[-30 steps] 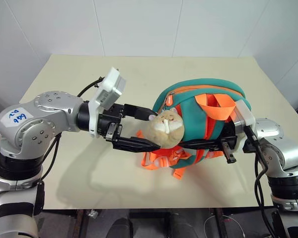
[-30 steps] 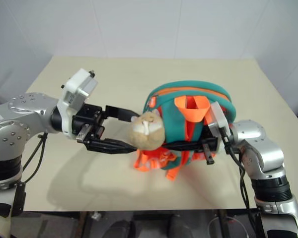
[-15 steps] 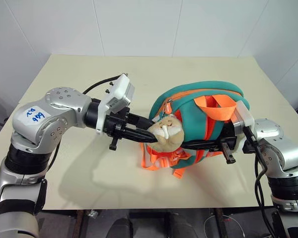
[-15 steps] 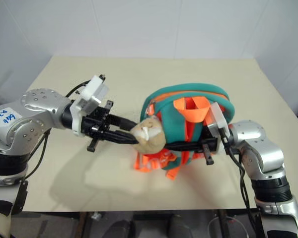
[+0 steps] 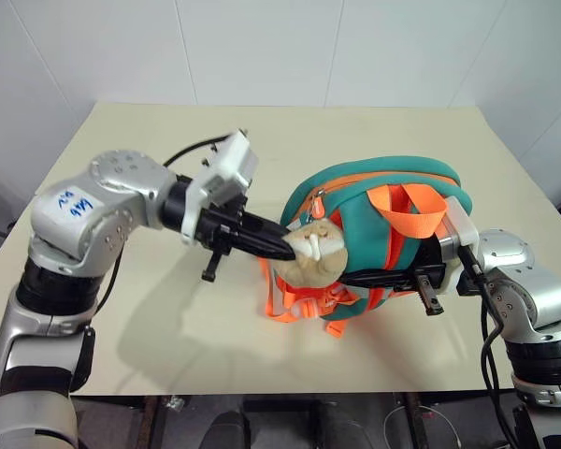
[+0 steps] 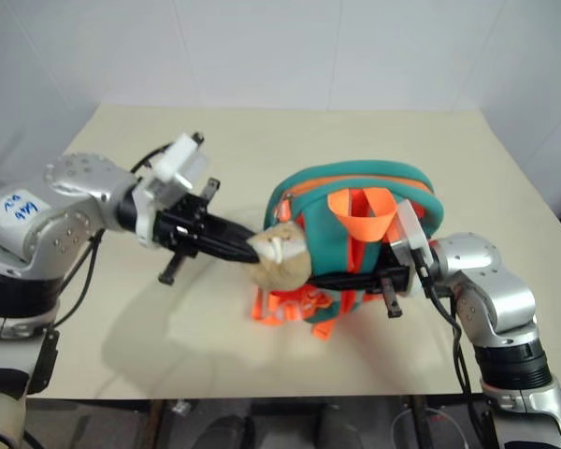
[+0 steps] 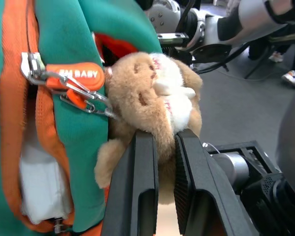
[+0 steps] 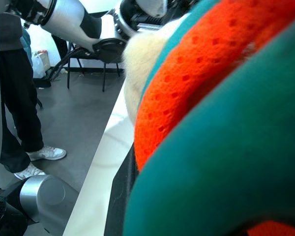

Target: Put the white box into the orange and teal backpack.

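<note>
white box point(image 7: 42, 184) seated inside orange and teal backpack point(image 5: 365, 201); left gripper point(image 7: 160, 167) pinching plush charm point(image 7: 155, 96); next, zip shut.

Lighting: bright, even, from overhead. Shadows: soft, falling on the table point(image 5: 150, 318) beneath the arms. Glare: slight, on metal arm housings. Focus: right wrist view's near fabric blurred.

One orange and teal backpack point(image 5: 374, 220), one plush charm point(image 5: 315, 251), one white box point(image 7: 42, 189), one table point(image 5: 168, 309).
</note>
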`<state>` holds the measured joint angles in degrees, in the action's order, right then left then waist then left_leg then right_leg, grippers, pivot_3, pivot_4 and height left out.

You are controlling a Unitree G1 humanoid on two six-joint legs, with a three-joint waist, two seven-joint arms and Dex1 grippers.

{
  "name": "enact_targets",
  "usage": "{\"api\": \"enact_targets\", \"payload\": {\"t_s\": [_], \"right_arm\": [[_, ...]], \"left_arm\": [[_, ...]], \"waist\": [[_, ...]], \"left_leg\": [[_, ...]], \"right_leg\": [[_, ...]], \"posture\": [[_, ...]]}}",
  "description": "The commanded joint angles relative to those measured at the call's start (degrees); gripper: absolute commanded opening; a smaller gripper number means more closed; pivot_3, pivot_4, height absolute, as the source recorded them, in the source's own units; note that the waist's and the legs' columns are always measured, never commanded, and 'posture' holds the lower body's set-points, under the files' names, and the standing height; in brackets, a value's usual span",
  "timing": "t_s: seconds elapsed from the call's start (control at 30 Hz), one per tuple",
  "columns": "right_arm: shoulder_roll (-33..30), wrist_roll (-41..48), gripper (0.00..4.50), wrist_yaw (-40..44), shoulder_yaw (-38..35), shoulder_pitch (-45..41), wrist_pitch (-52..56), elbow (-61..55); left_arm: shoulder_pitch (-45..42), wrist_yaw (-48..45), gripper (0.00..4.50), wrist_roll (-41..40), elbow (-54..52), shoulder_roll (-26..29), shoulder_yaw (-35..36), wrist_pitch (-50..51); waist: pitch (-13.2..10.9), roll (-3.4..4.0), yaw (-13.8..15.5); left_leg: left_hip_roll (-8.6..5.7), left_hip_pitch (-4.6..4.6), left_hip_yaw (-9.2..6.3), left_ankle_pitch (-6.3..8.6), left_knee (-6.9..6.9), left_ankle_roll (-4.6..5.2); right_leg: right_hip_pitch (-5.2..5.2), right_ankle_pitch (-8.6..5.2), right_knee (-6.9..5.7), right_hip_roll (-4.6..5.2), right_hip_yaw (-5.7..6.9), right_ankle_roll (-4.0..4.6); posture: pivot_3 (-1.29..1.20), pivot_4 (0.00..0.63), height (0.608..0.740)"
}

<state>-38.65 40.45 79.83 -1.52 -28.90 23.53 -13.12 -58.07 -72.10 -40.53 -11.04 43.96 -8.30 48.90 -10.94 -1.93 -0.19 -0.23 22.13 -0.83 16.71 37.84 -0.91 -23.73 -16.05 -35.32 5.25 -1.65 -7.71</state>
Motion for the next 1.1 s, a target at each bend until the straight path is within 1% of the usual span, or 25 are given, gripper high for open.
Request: {"api": "enact_targets", "payload": {"t_s": [0.03, 0.27, 0.43, 0.8, 0.93, 1.1], "right_arm": [[0.0, 0.9, 0.50, -0.6, -1.7, -0.1, -1.3, -1.6], [-0.2, 1.0, 0.50, -1.0, -2.0, 0.8, -1.5, -1.6], [-0.5, 1.1, 0.50, -1.6, -2.1, 1.4, -1.6, -1.9], [-1.3, 1.0, 0.50, -1.6, -2.7, 1.8, -2.0, -1.3], [-1.4, 0.6, 0.50, -1.3, -2.6, 1.6, -2.2, -0.5], [-1.0, 0.3, 0.50, -1.3, -2.1, 1.5, -2.6, -0.1]], "left_arm": [[-3.8, -1.7, 0.13, -0.3, 2.0, 1.5, 4.3, -2.0], [-7.4, -3.6, 0.13, 3.4, 6.6, 4.3, 4.8, -5.0], [-9.6, -3.9, 0.13, 4.7, 9.6, 6.6, 6.1, -5.4], [-8.5, -4.3, 0.13, 9.0, 11.8, 13.4, 6.3, -7.1], [-7.8, -5.2, 0.13, 13.9, 15.5, 16.7, 4.7, -10.9], [-7.4, -7.0, 0.13, 18.1, 19.9, 17.9, 2.3, -14.2]], "waist": [[0.0, 0.03, -0.1], [0.0, 0.07, 0.0], [-0.1, 0.08, -0.1], [-0.1, 0.14, -0.2], [-0.1, 0.14, -0.2], [-0.1, 0.14, -0.1]], "left_leg": [[0.00, 0.00, 0.01, 0.00, 0.00, 0.00], [0.00, 0.06, 0.01, 0.03, -0.02, 0.05], [-0.01, 0.07, 0.02, 0.06, -0.02, 0.10], [0.05, 0.06, 0.02, 0.06, -0.07, 0.10], [0.06, 0.06, 0.03, 0.06, -0.08, 0.10], [0.08, 0.05, 0.11, 0.06, -0.07, 0.10]], "right_leg": [[0.00, 0.00, 0.01, 0.01, -0.01, 0.00], [0.00, 0.00, -0.01, 0.01, 0.04, -0.01], [0.00, 0.01, -0.04, 0.01, 0.03, -0.01], [-0.01, 0.00, -0.09, -0.09, 0.01, -0.01], [-0.01, 0.00, -0.09, -0.10, 0.00, -0.01], [0.00, 0.00, -0.11, -0.18, -0.01, 0.00]], "posture": [[0.00, 0.150, 0.740], [0.00, 0.150, 0.740], [0.00, 0.150, 0.740], [0.00, 0.150, 0.740], [0.00, 0.150, 0.740], [0.00, 0.150, 0.740]]}}
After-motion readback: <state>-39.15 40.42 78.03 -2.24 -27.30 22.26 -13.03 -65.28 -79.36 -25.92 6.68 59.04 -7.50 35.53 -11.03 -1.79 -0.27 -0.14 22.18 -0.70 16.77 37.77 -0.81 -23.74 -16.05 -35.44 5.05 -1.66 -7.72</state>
